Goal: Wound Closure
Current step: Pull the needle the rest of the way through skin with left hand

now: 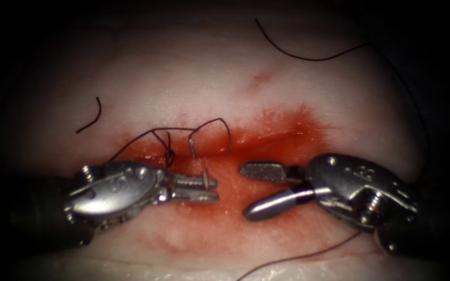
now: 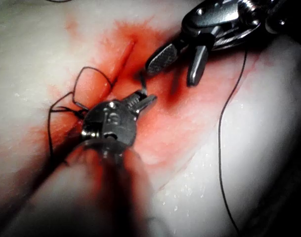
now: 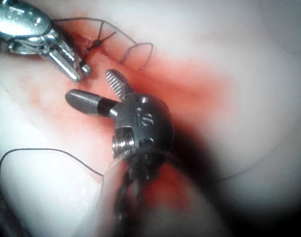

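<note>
The cut [image 1: 272, 138] runs across the tissue [image 1: 209, 78], ringed with red fluid. My left tool [image 1: 210, 189] lies just in front of the cut's left part, jaws shut on the needle [image 1: 204, 176], of which a short grey stub sticks up above the jaws. A grey curved piece [image 1: 191, 147] stands up out of the cut behind them, and thread [image 1: 220, 120] loops from it back into the tissue. A knot [image 1: 169, 154] sits on the cut's left end. My right tool [image 1: 246, 190] faces the left one from the right, open and holding nothing.
A long strand of thread [image 1: 308, 58] curves over the far tissue and runs down the right side. A loose cut end [image 1: 92, 116] lies at the far left. Another strand [image 1: 298, 257] crosses the near edge; it also hangs beside the right tool [image 2: 220, 148].
</note>
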`<state>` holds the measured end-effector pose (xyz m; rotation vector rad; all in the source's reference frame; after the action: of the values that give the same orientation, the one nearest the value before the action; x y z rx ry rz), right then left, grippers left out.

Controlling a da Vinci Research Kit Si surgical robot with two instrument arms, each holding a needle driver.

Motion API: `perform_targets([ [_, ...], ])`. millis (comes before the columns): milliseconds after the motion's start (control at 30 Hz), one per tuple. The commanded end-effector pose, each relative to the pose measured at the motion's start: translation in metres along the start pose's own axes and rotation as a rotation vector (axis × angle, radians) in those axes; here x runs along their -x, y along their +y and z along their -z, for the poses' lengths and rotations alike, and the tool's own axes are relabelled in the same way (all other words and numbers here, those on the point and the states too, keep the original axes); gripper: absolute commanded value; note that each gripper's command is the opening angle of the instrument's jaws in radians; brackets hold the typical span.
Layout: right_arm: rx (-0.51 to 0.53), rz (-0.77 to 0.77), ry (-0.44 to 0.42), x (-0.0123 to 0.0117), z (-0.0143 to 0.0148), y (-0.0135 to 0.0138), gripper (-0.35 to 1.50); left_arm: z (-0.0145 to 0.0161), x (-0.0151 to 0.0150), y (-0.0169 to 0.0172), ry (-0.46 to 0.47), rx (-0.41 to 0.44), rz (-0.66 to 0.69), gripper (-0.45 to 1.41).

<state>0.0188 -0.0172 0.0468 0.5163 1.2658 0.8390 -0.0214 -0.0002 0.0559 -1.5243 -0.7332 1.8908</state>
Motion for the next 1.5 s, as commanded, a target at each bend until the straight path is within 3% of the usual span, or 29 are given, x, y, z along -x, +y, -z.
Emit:
perform_targets([
  [33,0.003,0.012,-0.001,0.0006,-0.001,0.0001,0.88,-0.0007,0.0004,-0.0003,0.0,0.001,0.002,-0.45],
  [267,0.048,0.178,-0.001,0.0007,-0.0032,0.0,0.84,0.0007,-0.0017,-0.0002,0.095,0.117,0.251,-0.45],
  [367,0.061,0.211,-0.022,0.001,-0.0036,0.0,0.84,0.0011,-0.0021,-0.0004,0.116,0.136,0.299,-0.45],
  [500,0.071,0.229,-0.086,0.0027,-0.0045,-0.0001,0.62,0.0018,-0.0032,-0.0012,0.162,0.169,0.387,-0.45],
  [533,0.077,0.246,-0.124,0.0036,-0.0049,-0.0001,0.49,0.0021,-0.0039,-0.0015,0.179,0.181,0.421,-0.45],
  [567,0.089,0.258,-0.161,0.0047,-0.0051,-0.0001,0.22,0.0023,-0.0045,-0.0017,0.196,0.195,0.449,-0.45],
  [600,0.094,0.262,-0.17,0.005,-0.0052,0.0001,0.19,0.0025,-0.0048,-0.0018,0.202,0.2,0.458,-0.45],
  [900,0.149,0.287,-0.247,0.0065,-0.0057,0.0023,0.19,0.0053,-0.008,0.0006,0.23,0.263,0.504,-0.45],
  [1033,0.151,0.293,-0.255,0.007,-0.0058,0.0023,0.24,0.0066,-0.0097,0.0019,0.244,0.27,0.44,-0.45],
  [1167,0.15,0.294,-0.258,0.0072,-0.0058,0.0022,0.31,0.0076,-0.011,0.0036,0.262,0.257,0.277,-0.45],
  [1500,0.149,0.293,-0.265,0.0071,-0.0056,0.0022,0.46,0.01,-0.0137,0.0072,0.23,-0.011,-0.204,-0.45],
])
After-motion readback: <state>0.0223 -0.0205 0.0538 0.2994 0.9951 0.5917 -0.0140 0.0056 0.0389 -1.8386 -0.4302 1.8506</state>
